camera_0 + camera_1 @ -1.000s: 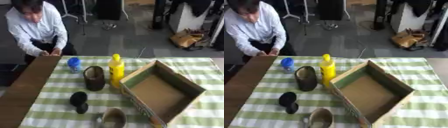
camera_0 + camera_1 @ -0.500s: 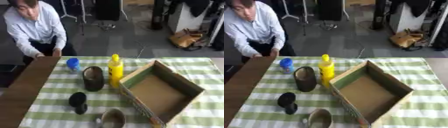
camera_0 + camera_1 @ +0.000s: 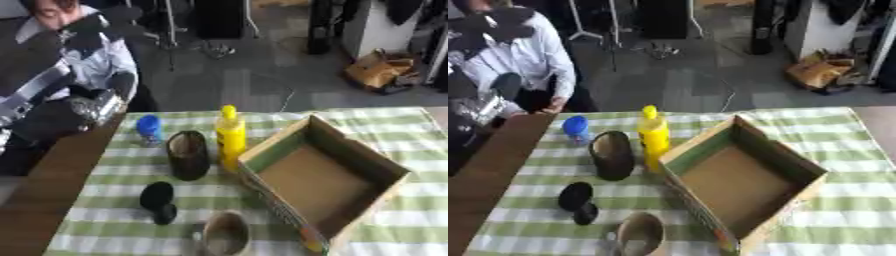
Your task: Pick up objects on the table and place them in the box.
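Motion at the frame's left edge: my left arm [image 3: 52, 107] now lowers into view, its hand unreadable; the box [image 3: 325, 181] sits empty right of centre; objects wait untouched beside it.

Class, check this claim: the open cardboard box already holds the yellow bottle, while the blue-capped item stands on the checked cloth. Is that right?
Not quite. The cardboard box is empty; the yellow bottle stands upright on the checked cloth, just left of the box, as the left eye view shows. The blue-capped item does stand on the cloth.

A matt cardboard box [image 3: 325, 186] sits on a checked cloth [image 3: 398, 200] beside a glossy yellow plastic bottle [image 3: 230, 137].
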Robot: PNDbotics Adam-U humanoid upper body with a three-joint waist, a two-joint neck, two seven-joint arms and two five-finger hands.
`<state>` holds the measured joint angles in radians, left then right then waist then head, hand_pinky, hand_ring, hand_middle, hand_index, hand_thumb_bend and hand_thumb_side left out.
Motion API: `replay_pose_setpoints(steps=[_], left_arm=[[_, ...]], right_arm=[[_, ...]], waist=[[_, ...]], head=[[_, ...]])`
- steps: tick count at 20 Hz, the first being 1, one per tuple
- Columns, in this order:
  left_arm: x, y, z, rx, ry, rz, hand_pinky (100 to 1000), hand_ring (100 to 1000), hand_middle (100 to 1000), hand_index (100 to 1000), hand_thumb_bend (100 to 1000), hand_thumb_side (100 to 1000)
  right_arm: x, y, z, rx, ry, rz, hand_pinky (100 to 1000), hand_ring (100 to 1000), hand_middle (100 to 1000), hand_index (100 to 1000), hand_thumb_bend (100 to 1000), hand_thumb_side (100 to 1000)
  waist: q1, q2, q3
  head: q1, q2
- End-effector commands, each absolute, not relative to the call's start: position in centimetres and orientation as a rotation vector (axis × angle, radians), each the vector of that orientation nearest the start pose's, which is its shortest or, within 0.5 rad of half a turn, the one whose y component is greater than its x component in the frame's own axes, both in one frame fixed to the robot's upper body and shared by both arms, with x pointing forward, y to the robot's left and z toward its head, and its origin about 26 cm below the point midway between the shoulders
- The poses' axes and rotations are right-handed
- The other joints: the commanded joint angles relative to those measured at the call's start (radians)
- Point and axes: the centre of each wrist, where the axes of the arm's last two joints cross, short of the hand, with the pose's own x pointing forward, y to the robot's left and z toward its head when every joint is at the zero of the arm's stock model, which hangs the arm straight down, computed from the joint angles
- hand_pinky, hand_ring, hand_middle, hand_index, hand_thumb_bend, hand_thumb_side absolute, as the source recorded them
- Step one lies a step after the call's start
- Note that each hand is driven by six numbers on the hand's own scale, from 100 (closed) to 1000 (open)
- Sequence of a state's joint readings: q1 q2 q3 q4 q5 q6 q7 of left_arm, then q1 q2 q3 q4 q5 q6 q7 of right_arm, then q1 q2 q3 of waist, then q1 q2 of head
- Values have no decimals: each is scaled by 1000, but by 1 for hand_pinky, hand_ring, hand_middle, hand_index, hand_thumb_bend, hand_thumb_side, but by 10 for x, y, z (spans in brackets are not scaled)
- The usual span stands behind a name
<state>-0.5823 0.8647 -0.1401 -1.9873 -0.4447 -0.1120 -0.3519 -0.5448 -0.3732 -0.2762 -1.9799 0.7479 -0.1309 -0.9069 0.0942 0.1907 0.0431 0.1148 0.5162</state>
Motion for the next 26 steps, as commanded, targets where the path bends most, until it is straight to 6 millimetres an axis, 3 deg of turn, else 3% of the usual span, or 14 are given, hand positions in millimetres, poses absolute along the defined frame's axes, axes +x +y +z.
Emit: replay_pose_setpoints(steps=[1, 8, 9, 12, 13, 16, 22, 23, 26], left_arm=[[295, 268, 323, -1173, 2344, 2365, 980, 1000, 1000, 1000, 182, 866], [296, 243, 317, -972, 2110, 2736, 1000, 1000, 1000, 1000, 244, 872], [297, 239, 316, -941, 2088, 2770, 1000, 1000, 1000, 1000, 312, 856], [306, 225, 311, -796, 1992, 2910, 1000, 1000, 1000, 1000, 379, 837], [310, 221, 309, -757, 1970, 2945, 1000, 1000, 1000, 1000, 494, 800], [327, 209, 301, -626, 1889, 3071, 1000, 1000, 1000, 1000, 516, 788], [344, 181, 296, -462, 1834, 3140, 1000, 1000, 1000, 1000, 594, 782], [346, 176, 294, -433, 1835, 3148, 1000, 1000, 1000, 1000, 674, 763], [350, 164, 286, -344, 1822, 3175, 1000, 1000, 1000, 1000, 729, 743]], right_arm=[[301, -309, 302, 1496, 2549, 560, 856, 754, 687, 625, 100, 861], [301, -307, 299, 1487, 2568, 550, 858, 752, 678, 622, 100, 857], [301, -307, 299, 1486, 2570, 548, 858, 751, 674, 620, 100, 857], [301, -306, 298, 1484, 2574, 541, 858, 750, 671, 619, 100, 856], [301, -306, 298, 1483, 2576, 540, 859, 746, 664, 613, 100, 856], [302, -305, 297, 1481, 2582, 536, 858, 742, 660, 610, 100, 854], [302, -304, 295, 1478, 2592, 531, 857, 730, 643, 602, 100, 854], [302, -304, 295, 1478, 2593, 531, 856, 726, 638, 600, 100, 851], [302, -303, 294, 1472, 2599, 531, 856, 721, 632, 594, 100, 849]], waist=[[4, -21, -1], [24, -27, -3], [26, -28, -4], [32, -30, -2], [34, -31, -2], [39, -33, -2], [41, -35, -2], [42, -35, -3], [44, -35, -7]], head=[[9, 15], [20, 27], [22, 28], [23, 35], [24, 38], [23, 52], [22, 62], [22, 63], [20, 69]])
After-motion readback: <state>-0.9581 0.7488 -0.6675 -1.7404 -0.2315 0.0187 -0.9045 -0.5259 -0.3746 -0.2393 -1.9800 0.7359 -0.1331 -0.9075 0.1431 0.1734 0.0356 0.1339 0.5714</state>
